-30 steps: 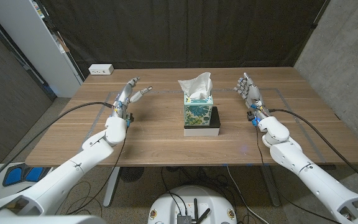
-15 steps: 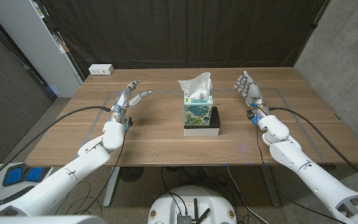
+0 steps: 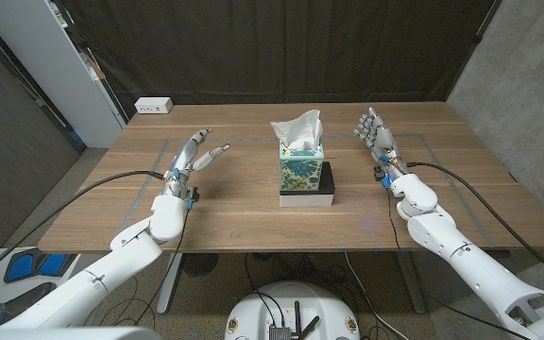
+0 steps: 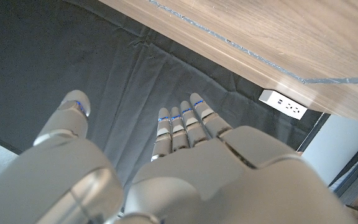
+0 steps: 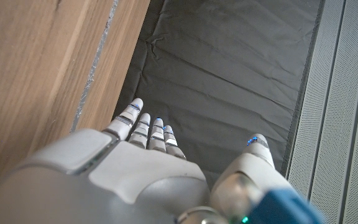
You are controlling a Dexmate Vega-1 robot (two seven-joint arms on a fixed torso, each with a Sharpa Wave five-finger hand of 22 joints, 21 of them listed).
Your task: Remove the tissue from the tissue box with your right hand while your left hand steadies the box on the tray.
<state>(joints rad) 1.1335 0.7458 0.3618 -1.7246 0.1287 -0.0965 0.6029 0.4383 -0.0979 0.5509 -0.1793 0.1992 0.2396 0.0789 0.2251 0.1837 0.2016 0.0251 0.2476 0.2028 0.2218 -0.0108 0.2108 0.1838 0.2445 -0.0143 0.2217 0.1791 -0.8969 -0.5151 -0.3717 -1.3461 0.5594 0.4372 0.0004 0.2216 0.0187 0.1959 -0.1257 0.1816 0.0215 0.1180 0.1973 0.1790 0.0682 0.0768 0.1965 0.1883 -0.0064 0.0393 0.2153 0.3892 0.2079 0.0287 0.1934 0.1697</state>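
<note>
A tissue box (image 3: 301,168) with a blue-green floral print stands on a small tray (image 3: 323,195) that is white with a black top, at the middle of the table. A white tissue (image 3: 297,127) sticks up out of the box. My left hand (image 3: 194,156) is well to the left of the box, fingers apart and stretched out, holding nothing. My right hand (image 3: 376,135) is to the right of the box, clear of it, fingers spread and pointing away, holding nothing. Each wrist view looks along straight fingers, the left hand (image 4: 166,162) and the right hand (image 5: 142,168).
A white power strip (image 3: 153,106) lies at the table's far left corner, also in the left wrist view (image 4: 283,104). A dark curtain hangs behind the wooden table (image 3: 253,212). Faint tape lines mark the tabletop. A white cabinet stands at the far left.
My left arm has drawn back toward me and slightly left, its hand now lower in the picture. The right hand, box and tissue have stayed put.
</note>
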